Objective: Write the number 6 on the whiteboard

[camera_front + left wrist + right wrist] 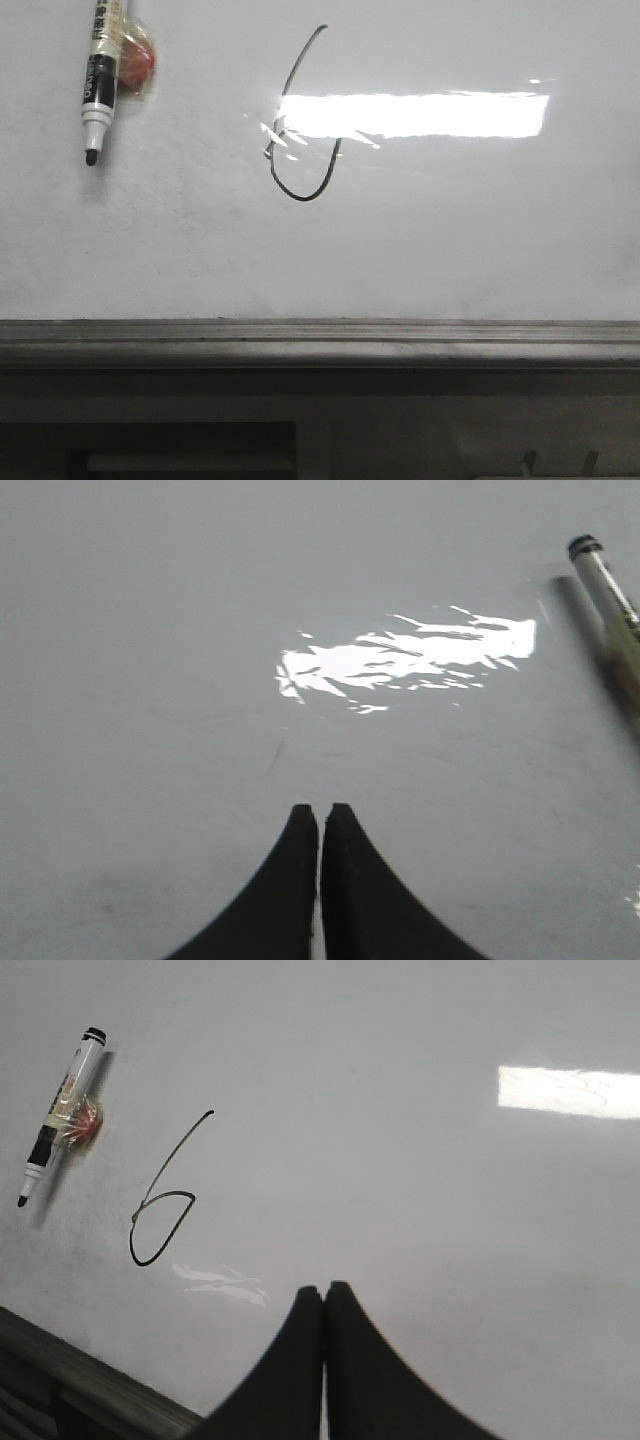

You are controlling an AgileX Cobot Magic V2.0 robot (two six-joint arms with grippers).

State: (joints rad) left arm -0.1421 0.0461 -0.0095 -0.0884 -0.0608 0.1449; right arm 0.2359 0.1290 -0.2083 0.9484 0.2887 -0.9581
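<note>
White fills nearly everything I'm seeing: the whiteboard (pixel 480 250) takes up most of the front view, with its grey ridged ledge (pixel 320 340) running along the lower edge and a bright rectangular glare (pixel 415 115) across the middle. The number 6 (pixel 300 120) is on the board, a thin black line with a long slanted stem and a small loop, and the glare washes over part of that loop.

On my right wrist feed, the right fingers (pixel 323 1295) are pressed together, nothing between them, tips dark against the board. The 6 (pixel 160 1210) sits off to one side of those tips and a little beyond them, near but clearly apart. Further out the same way, past the 6, lies the marker pen (pixel 60 1115), black-and-white, tip uncapped, with a reddish blob (pixel 85 1125) taped to its barrel.

Left wrist feed now: the left fingers (pixel 320 815) are also closed up tight, empty, only a hairline seam showing. I can't pick out the 6 here; only a smear of glare (pixel 400 660) ahead of the tips and the pen's end (pixel 605 580) well off to the side.
</note>
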